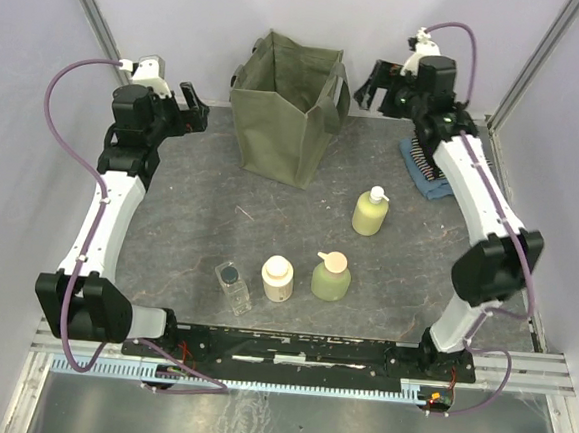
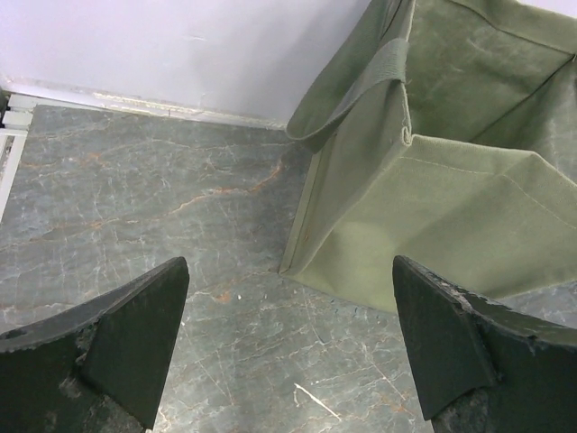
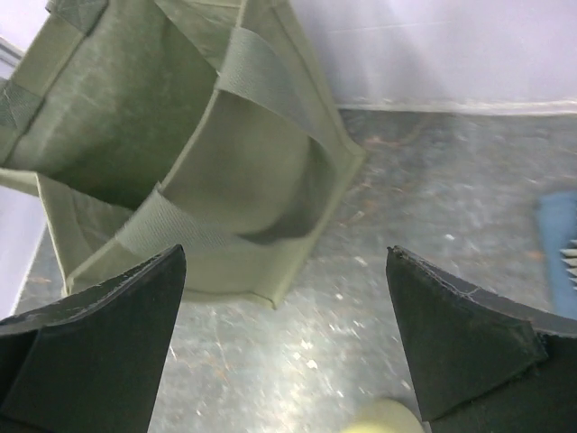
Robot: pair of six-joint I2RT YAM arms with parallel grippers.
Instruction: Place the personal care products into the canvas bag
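The olive-green canvas bag (image 1: pixel 283 106) stands upright and open at the back middle of the table; it also shows in the left wrist view (image 2: pixel 451 171) and the right wrist view (image 3: pixel 180 153). The yellow-green pump bottle (image 1: pixel 371 212), the round green bottle with peach cap (image 1: pixel 331 276), the cream jar-like bottle (image 1: pixel 278 278) and the clear square bottle with dark cap (image 1: pixel 232 284) stand on the table in front of the bag. My left gripper (image 1: pixel 191 108) is open and empty left of the bag. My right gripper (image 1: pixel 377 87) is open and empty right of the bag.
Folded blue and striped cloths (image 1: pixel 426 170) lie at the right, partly under my right arm; a blue edge shows in the right wrist view (image 3: pixel 559 253). White walls close in the back and sides. The dark marbled tabletop (image 1: pixel 200 209) lies between the bag and the bottles.
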